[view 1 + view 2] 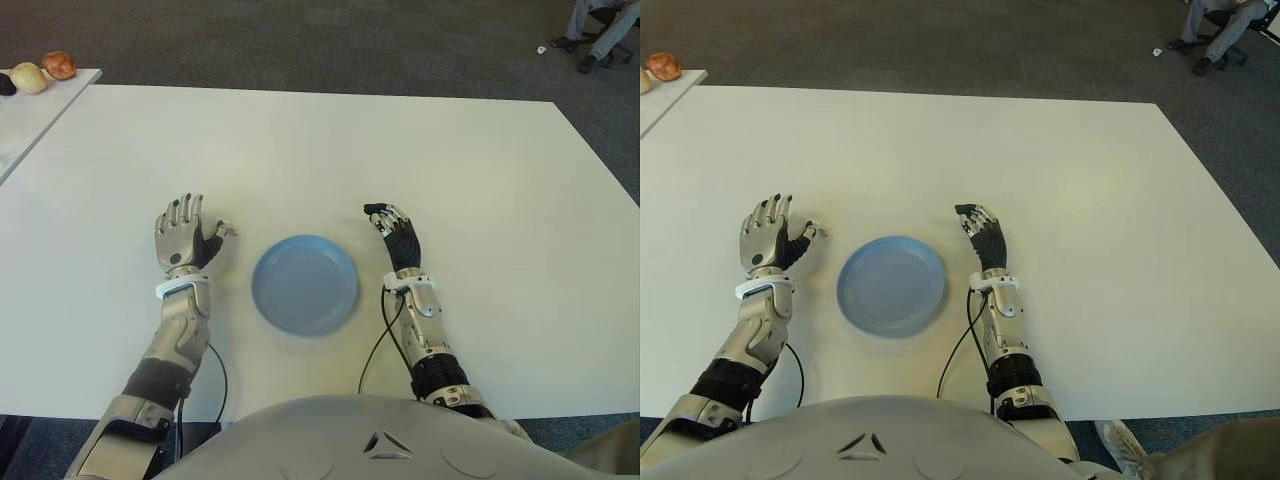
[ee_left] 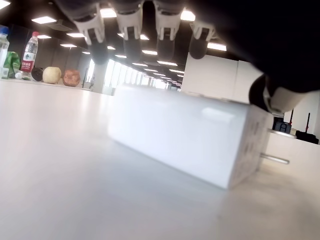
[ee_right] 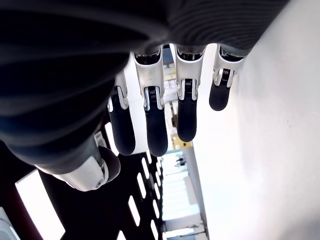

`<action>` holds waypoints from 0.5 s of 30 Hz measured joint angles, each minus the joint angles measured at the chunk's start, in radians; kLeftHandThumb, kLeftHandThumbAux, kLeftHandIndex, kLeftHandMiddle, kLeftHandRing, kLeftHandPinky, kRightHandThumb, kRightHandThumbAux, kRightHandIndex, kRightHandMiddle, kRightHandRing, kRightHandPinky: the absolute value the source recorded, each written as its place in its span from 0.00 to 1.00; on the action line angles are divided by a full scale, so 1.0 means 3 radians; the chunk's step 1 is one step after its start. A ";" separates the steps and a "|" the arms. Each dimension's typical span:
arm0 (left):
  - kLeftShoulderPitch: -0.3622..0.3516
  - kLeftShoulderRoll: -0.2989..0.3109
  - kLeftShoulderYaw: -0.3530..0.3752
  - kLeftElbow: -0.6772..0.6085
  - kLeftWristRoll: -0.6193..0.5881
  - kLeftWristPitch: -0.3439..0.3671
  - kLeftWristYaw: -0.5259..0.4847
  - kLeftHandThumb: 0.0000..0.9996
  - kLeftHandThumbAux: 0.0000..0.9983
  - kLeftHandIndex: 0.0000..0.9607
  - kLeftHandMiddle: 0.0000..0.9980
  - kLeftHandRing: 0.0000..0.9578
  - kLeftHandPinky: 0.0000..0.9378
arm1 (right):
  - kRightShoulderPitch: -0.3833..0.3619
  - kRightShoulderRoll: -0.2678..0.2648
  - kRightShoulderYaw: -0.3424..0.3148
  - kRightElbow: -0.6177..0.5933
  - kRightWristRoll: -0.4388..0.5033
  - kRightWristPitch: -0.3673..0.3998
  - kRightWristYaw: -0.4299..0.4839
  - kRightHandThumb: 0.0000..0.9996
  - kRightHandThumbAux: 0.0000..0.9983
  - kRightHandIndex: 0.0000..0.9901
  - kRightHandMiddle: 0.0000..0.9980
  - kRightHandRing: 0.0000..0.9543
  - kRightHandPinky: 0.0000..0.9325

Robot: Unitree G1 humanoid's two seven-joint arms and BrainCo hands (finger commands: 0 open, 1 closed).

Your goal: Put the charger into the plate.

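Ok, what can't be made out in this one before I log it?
- Eye views: the charger is mostly covered by the left hand; only the left wrist view shows most of it.
- Left wrist view: whether the fingers touch it is unclear.
- Eye views: person cut off by the top edge.
- Right hand, right of the plate: nothing hidden.

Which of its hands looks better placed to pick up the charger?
Probably the left hand: the white charger lies on the table right under its open fingers. The right hand shows across the blue plate, holding nothing.
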 measured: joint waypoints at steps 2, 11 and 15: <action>0.0009 0.0000 -0.0001 -0.0002 0.0000 -0.0011 0.0003 0.13 0.37 0.00 0.00 0.00 0.00 | 0.0000 0.0000 0.0001 -0.0001 -0.0001 0.0001 -0.0003 0.00 0.67 0.35 0.35 0.27 0.15; 0.0061 -0.0002 -0.0009 -0.0011 0.0000 -0.0068 0.0058 0.13 0.37 0.00 0.00 0.00 0.00 | 0.0001 0.0000 0.0006 -0.0003 -0.0001 0.0006 -0.0007 0.00 0.68 0.35 0.35 0.27 0.16; 0.0074 -0.0001 -0.0024 -0.0011 0.0000 -0.0097 0.0082 0.13 0.37 0.00 0.00 0.00 0.00 | 0.0002 0.0000 0.0009 -0.0005 -0.0001 0.0007 -0.0008 0.00 0.68 0.35 0.35 0.27 0.16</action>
